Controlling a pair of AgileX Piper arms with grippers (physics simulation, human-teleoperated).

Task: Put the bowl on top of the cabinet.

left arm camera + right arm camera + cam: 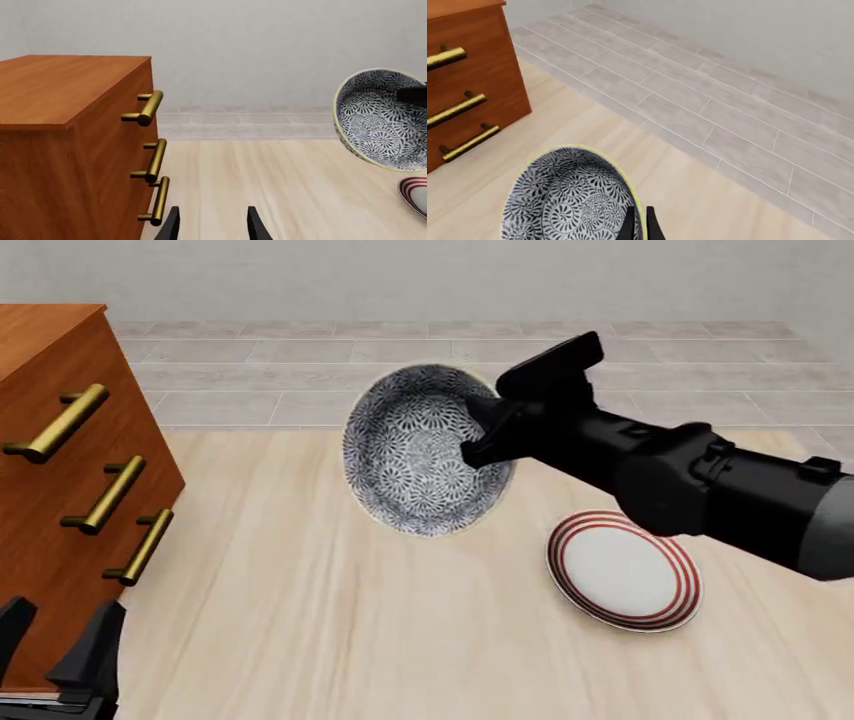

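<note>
Front view: right gripper (483,430) sits just above frame centre, its fingers pinched on the rim of the bowl (414,455). One finger lies inside the bowl, the other behind the wall. The bowl is lifted off the table (334,620) and tipped on edge, so its patterned inside faces the camera. It hangs at centre frame, well apart from the cabinet (60,480), which fills the left edge. The cabinet's top surface shows only as a sliver at upper left. Three brass handles (110,495) run down its front.

Plate (623,570) with red rings lies flat on the table at lower right of centre, below the right arm (694,485) and apart from the bowl.

Right wrist view: fingers (627,225) nearly closed on the pale bowl rim at the bottom edge of the frame; bowl (567,200) fills lower left, cabinet (467,75) at upper left.

Left gripper (60,655) rests at the lower left corner of the front view, close in front of the cabinet base. Left wrist view: its two fingertips (255,225) stand spread with bare tabletop between them, nothing held. Same view shows the cabinet (67,150) at left, the bowl (380,120) raised at the right edge, and a slice of the plate (415,195) beneath it.
</note>
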